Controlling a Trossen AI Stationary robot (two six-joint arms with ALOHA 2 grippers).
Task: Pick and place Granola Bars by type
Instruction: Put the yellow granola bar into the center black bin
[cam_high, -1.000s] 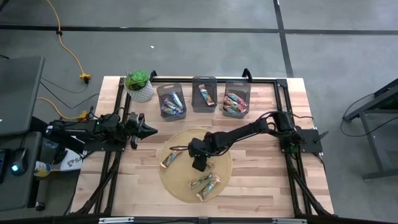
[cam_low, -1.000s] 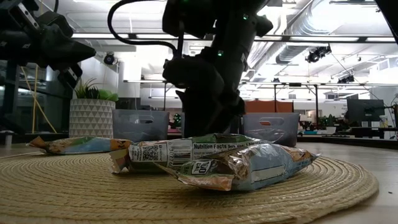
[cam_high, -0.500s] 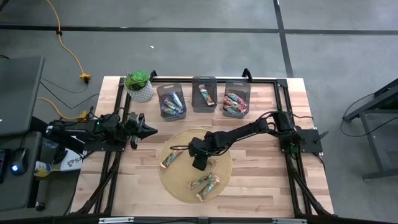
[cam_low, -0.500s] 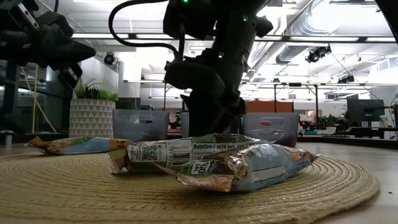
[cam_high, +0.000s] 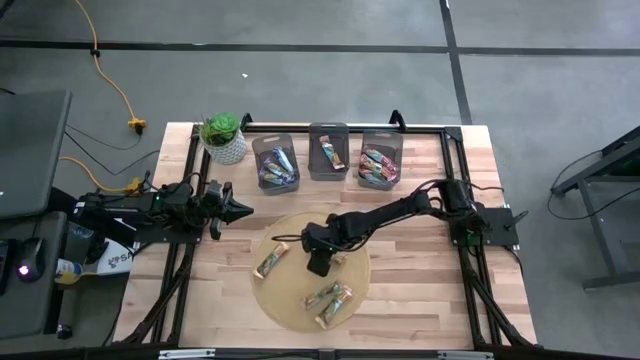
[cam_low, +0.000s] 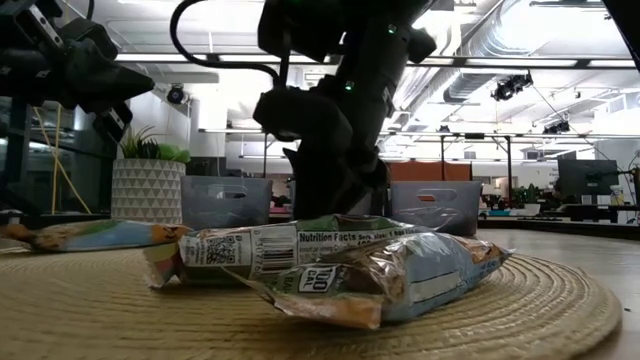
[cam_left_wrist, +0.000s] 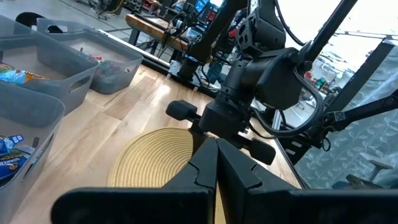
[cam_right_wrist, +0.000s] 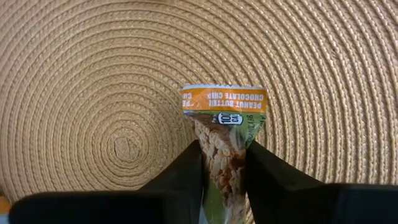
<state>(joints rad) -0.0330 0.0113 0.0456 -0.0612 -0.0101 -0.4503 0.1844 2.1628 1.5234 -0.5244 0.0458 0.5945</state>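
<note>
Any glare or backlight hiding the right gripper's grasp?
Low view: bright ceiling lights leave the right arm a silhouette, grasp unreadable. Right wrist view: evenly lit, right gripper shut on an orange-banded granola bar over the straw mat.

Right claw (cam_right_wrist: 222, 163) reaches down, fingers pinched; left claw (cam_high: 240, 209) waits closed.

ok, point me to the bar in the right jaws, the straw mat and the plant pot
granola bar (cam_right_wrist: 224, 118), right wrist view, its orange end above the jaws
straw mat (cam_high: 290, 300), high view, bare weave
plant pot (cam_high: 226, 147), high view, white side
</note>
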